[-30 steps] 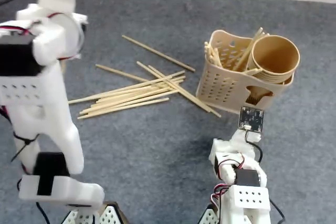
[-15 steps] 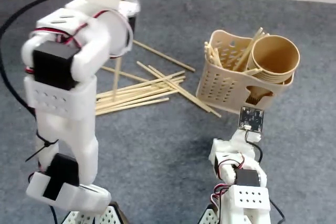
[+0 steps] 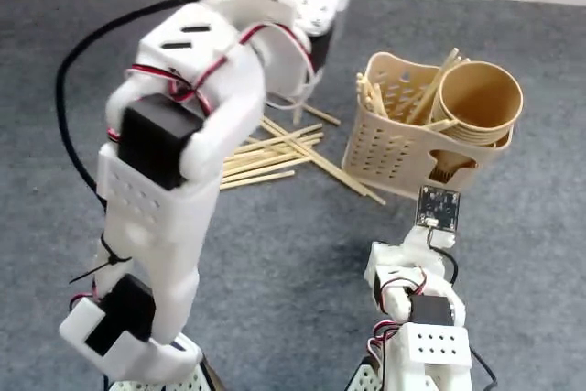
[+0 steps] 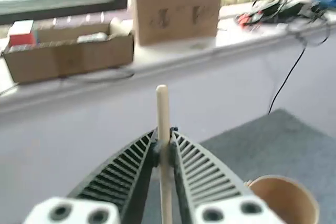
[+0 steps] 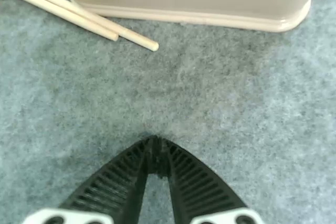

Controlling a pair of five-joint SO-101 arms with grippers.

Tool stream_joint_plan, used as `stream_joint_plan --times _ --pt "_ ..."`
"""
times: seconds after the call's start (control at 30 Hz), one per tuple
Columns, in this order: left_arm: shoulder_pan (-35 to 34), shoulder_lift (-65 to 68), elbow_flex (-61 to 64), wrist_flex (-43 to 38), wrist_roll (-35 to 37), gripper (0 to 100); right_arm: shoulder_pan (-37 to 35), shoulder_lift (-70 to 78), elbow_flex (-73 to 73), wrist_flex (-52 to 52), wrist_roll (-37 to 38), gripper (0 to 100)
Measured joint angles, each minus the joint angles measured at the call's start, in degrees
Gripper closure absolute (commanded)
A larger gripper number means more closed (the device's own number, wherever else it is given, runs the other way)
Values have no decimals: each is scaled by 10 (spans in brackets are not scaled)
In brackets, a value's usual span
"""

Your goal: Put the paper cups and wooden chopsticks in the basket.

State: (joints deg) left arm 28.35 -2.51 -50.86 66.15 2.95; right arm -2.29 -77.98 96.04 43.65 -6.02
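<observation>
the left arm's fingers (image 4: 137,162) are pinching shut on one wooden chopstick (image 4: 162,103), which is standing upright between them with its tip poking well above and the rest hanging below. seen from the high view, that arm is reaching tall over the far side of the loose chopsticks (image 3: 265,157) lying fanned on the grey surface (image 3: 275,254), with the basket (image 3: 394,148) just to its side. the paper cups (image 3: 481,98) are already sitting nested in one end of the basket, and a bundle of sticks (image 3: 374,96) is leaning in the other end. the step in hand looks like carrying this stick over and dropping it in. doing it well probably means lifting the lower end clear of the basket's near rim, bringing it over the end holding the sticks rather than over the cups, and only then letting go, so it is not bouncing off a cup lip. the sticks already leaning out past the rim are crowding the approach, so coming in from above seems safer than sweeping sideways. the right arm's fingers (image 5: 128,174) are resting closed and empty just above the surface in front of the basket's base (image 5: 210,1), near two stick ends (image 5: 79,17), low enough to be leaving the air above the basket free.
</observation>
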Motion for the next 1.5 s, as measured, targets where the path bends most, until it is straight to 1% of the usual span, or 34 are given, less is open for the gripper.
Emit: stream_joint_plan --times 0.13,0.27,0.5,0.6,0.73,0.77,0.83,0.9,0.93,1.1,1.3,1.5 --pt "38 4 18 -69 0 995 0 0 0 0 0 992" --pt "64 35 48 -149 0 995 0 0 0 0 0 992" --pt "68 91 55 -257 0 995 0 0 0 0 0 992" --pt "68 122 55 -279 0 995 0 0 0 0 0 992" --pt "71 154 55 -282 0 989 0 0 0 0 0 992" --pt "71 158 55 -282 0 971 0 0 0 0 0 992" --pt "69 162 58 -281 0 900 0 0 0 0 0 992" --pt "69 162 58 -262 0 849 0 0 0 0 0 992" --pt "69 161 58 -247 0 847 0 0 0 0 0 992" --pt "69 161 52 -164 0 874 0 0 0 0 0 992" --pt "69 157 -20 -39 -4 908 0 0 0 0 0 992" --pt "69 126 -93 127 -88 916 0 0 0 0 0 992"
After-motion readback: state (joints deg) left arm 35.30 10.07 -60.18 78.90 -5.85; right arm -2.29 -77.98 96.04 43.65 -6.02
